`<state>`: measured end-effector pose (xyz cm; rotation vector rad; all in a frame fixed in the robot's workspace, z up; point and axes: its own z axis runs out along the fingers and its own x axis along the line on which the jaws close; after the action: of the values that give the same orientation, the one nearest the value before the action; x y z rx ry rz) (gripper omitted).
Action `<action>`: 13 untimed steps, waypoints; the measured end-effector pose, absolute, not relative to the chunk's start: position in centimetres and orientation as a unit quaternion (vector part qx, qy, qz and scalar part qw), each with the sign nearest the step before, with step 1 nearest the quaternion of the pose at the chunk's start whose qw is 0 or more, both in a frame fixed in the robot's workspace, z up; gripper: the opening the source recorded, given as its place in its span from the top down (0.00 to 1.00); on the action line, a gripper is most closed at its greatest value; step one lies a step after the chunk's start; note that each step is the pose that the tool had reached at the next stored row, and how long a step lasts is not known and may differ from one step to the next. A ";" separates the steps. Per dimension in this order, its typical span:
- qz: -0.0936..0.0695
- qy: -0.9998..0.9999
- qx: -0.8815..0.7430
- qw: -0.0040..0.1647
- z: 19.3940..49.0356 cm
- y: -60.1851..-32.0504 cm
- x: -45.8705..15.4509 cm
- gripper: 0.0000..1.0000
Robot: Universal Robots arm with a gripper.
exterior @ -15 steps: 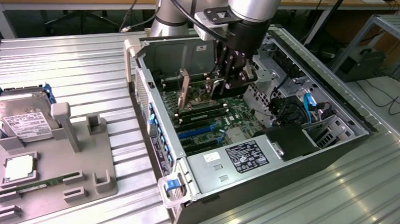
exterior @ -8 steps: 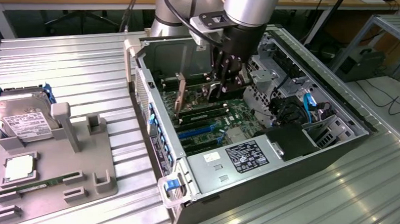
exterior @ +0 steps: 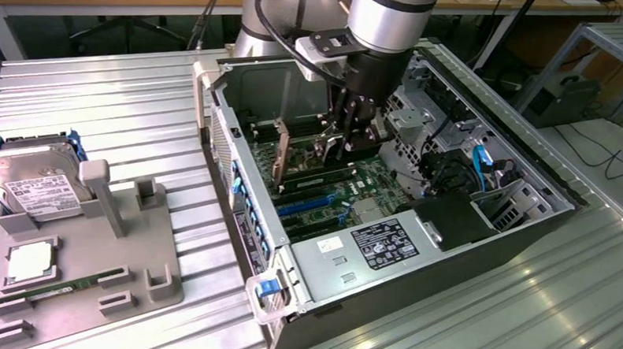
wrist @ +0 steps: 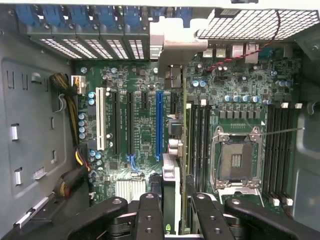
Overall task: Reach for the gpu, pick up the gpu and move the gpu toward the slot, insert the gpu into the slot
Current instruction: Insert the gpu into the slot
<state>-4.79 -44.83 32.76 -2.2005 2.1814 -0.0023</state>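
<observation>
Pincer (wrist: 175, 200) pinching the gpu (wrist: 170, 175): its two dark fingers (wrist: 150, 215) press on the flat faces of the card, which shows edge-on between them in the wrist view. From the fingertips the card runs toward the rear wall of the case. There its silver end bracket (wrist: 167, 42) stands near a row of blue clips (wrist: 100, 17) and perforated covers.

Beneath the pincer lies the green motherboard (wrist: 145, 150). The slot (wrist: 160, 122), a long blue strip, runs parallel to the held card and just beside it. The stretch of it that shows is bare, so the card is not seated in it. Further out on that side come two black slots and then a white slot (wrist: 100, 117). On the pincer's other side, close by, are the black memory slots (wrist: 197, 145), and beyond them the open CPU socket (wrist: 235, 160).

In the exterior view the arm (exterior: 392, 20) comes down from above into the open computer case (exterior: 422, 298). A labelled power supply (exterior: 387, 242) sits in the case, nearer the camera than the pincer. Well apart from the pincer, outside the case toward the exterior view's left, a grey holder (exterior: 129, 253) rests on the ribbed metal table (exterior: 115, 103). A silver hard drive (exterior: 37, 186) and a green memory stick (exterior: 49, 289) are at the holder.
</observation>
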 end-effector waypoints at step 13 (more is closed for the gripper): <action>-0.001 0.704 -0.710 0.022 30.8 -45.1 -5.2 0.73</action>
<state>-5.19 -45.10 30.82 -2.2005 2.1815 -0.0023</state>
